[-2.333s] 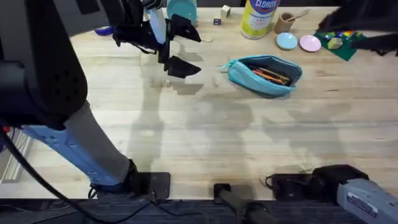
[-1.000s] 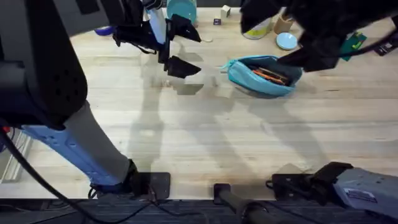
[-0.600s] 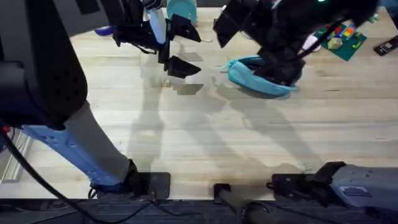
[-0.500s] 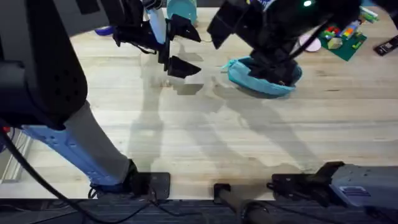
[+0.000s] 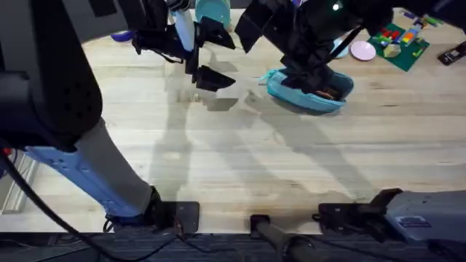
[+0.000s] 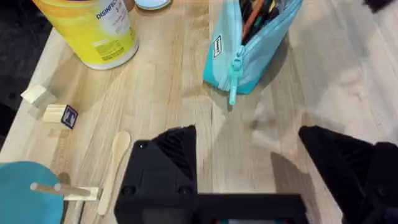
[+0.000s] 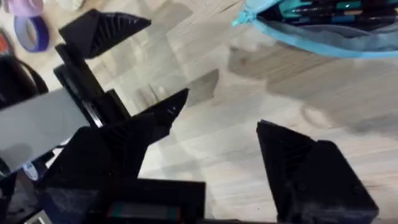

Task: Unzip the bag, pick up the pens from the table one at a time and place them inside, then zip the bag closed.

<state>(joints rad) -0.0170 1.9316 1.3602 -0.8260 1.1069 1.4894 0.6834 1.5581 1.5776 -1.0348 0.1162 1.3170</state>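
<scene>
The large light wooden plank worktop (image 5: 240, 160) carries the soft turquoise fabric pouch (image 5: 309, 93) in the upper right of the overhead frame, its zipper open and pens inside. The right gripper (image 7: 236, 152) hangs over the pouch with its jaws wide and holding nothing. The left gripper (image 6: 277, 155), upper left, also has wide, empty jaws.

Black arms, pale-blue link, ridged black fingers (image 6: 177, 146).

The bag (image 6: 252, 46) is showing turquoise fabric, with orange and dark pens (image 6: 260, 9) peeking from its mouth. The tabletop (image 5: 291, 160) is showing pale wood with plank grain. Both tools, left (image 6: 249, 168) and right (image 7: 217, 143), are showing black.
</scene>
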